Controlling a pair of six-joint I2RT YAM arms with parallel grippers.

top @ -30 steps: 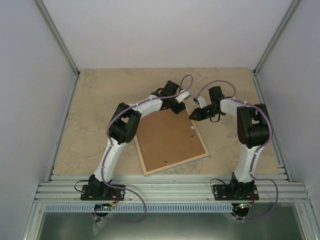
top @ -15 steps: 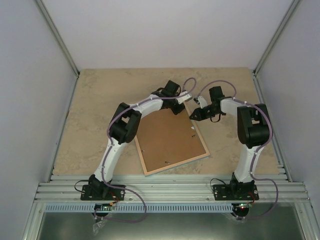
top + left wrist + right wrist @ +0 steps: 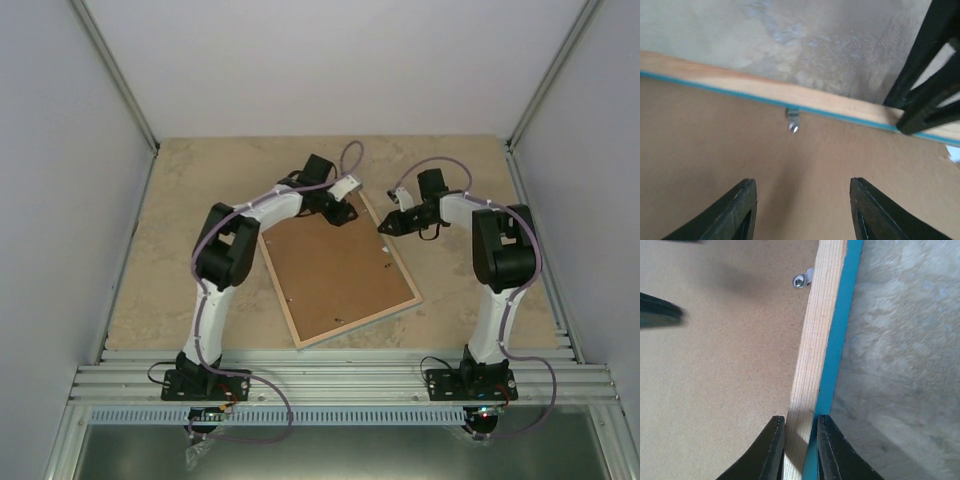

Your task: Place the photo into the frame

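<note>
Two grippers work at the far end of the frame [image 3: 358,321], which lies face down on the table [image 3: 190,200] between the arms, brown backing board [image 3: 335,270] up. The right gripper [image 3: 800,419] pinches the frame's wooden side rail. The left gripper [image 3: 802,182] hangs spread and empty over the board, near a small metal tab [image 3: 793,120].

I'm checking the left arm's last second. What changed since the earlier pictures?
The left gripper opened and swung left with its arm; it hovers over the plain brown backing board, holding nothing. The turquoise-and-wood picture frame, lying back-up, shifted slightly, its far end now further back and left. The right gripper stays clamped on the frame's wooden edge.
</note>
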